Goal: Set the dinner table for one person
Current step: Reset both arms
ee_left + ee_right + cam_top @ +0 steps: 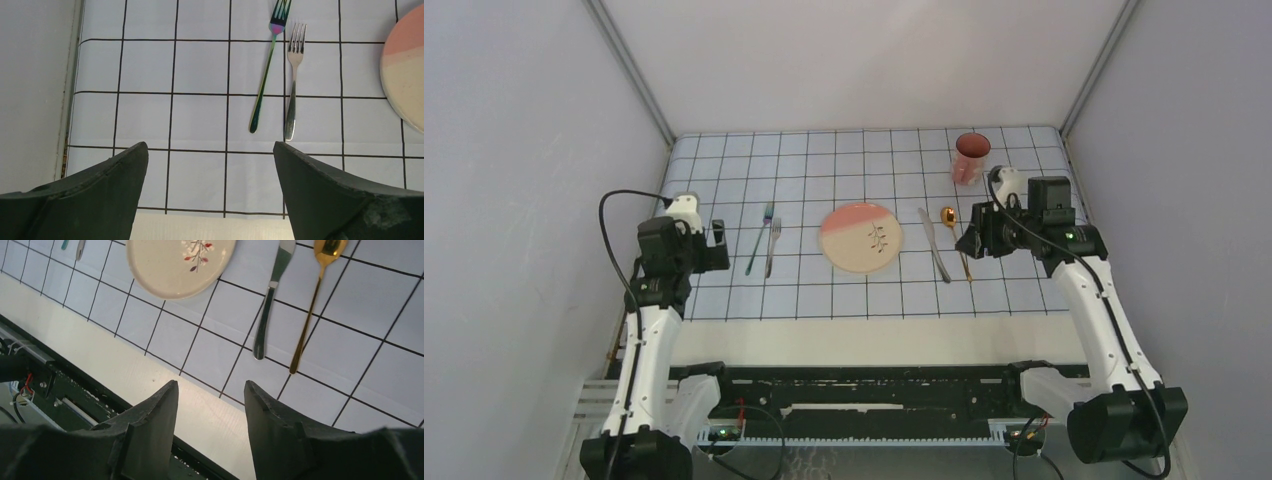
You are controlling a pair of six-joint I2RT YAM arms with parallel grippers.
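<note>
Gold spoon (309, 315) is lying beside the knife (266, 315). The left end effector (210, 150) and right end effector (210, 385) are hanging open, empty.

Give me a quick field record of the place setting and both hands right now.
plate: centre of gridded cloth
forks: iridescent fork and silver fork, side by side left of plate
knife: right of plate
gold spoon: right of knife
pink cup: upright, beyond the spoon
left hand: open, empty, near forks
right hand: open, empty, near spoon
</note>
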